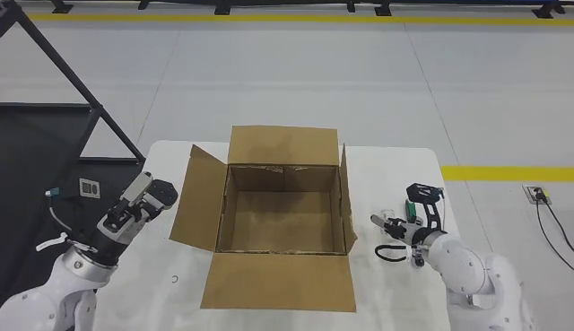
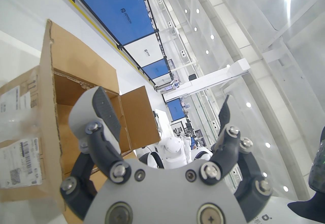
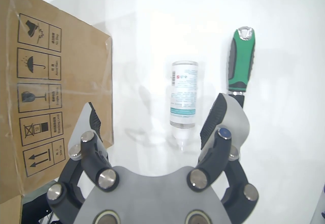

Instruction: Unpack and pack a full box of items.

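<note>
An open cardboard box [image 1: 282, 214] stands mid-table with its flaps spread; its inside shows bare cardboard. To the right of the box, a small clear bottle [image 3: 183, 93] with a white label lies on the white table. A green-handled tool [image 3: 241, 60] lies beside it. My right gripper [image 3: 155, 101] hovers open just short of the bottle, with nothing between its fingers and the box wall [image 3: 50, 82] close by. My left gripper [image 2: 162, 95] is open and empty, tilted upward beside the box's left flap [image 2: 48, 98].
The white table [image 1: 395, 165] has bare room behind the items on the right and a narrow strip left of the box. The green tool [image 1: 410, 208] lies near the right arm [image 1: 448, 259]. A black frame [image 1: 54, 62] stands off the table's left side.
</note>
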Controlling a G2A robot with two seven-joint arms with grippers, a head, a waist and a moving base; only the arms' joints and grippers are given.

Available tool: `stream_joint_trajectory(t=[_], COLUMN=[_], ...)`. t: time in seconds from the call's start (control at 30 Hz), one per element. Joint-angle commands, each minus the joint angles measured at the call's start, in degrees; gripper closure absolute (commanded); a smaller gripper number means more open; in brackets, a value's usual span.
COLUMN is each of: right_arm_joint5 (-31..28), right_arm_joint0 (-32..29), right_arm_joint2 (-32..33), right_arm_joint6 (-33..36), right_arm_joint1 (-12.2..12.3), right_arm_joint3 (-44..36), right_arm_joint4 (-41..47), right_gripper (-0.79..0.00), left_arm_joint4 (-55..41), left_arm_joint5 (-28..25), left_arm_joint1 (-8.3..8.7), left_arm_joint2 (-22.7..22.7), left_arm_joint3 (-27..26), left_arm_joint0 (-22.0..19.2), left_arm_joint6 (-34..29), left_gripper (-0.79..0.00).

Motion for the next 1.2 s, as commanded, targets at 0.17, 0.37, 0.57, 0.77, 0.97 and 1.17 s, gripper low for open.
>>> stream_joint_trajectory(t=[0.17, 0.37, 0.57, 0.77, 0.97, 1.17], right_arm_joint5=[-11.35, -15.89, -17.34, -19.15, -21.61, -23.0], right_arm_joint0=[-0.12, 1.61, 2.98, 3.69, 4.27, 5.38], right_arm_joint2=[-0.26, -2.9, -4.79, -5.53, -7.01, -8.75], right_arm_joint6=[1.46, 0.54, -0.91, -0.73, -1.71, -2.77], right_arm_joint1=[0.76, 1.13, 1.54, 2.16, 2.69, 3.11], right_arm_joint3=[2.69, 5.8, 8.2, 9.36, 9.87, 11.23], right_arm_joint4=[9.75, 13.49, 14.41, 15.74, 15.93, 16.13], right_gripper=[0.0, 0.0, 0.0, 0.0, 0.0, 0.0], left_arm_joint4=[-2.32, -3.1, -3.44, -3.4, -3.19, -2.94], left_arm_joint5=[0.02, -0.65, -1.31, -1.71, -1.82, -1.88], left_arm_joint1=[0.37, 0.46, 0.44, 0.43, 0.43, 0.44], left_arm_joint2=[-3.3, -3.86, -3.93, -4.0, -3.45, -2.95], left_arm_joint3=[1.23, 1.63, 1.05, 0.66, 0.46, 0.13], left_arm_joint0=[-1.07, -0.15, 1.06, 2.11, 2.47, 2.49], left_arm_joint6=[-0.18, 0.11, 1.3, 2.33, 3.11, 3.85], left_gripper=[-0.785, -0.785, -0.785, -0.785, -0.785, -0.785])
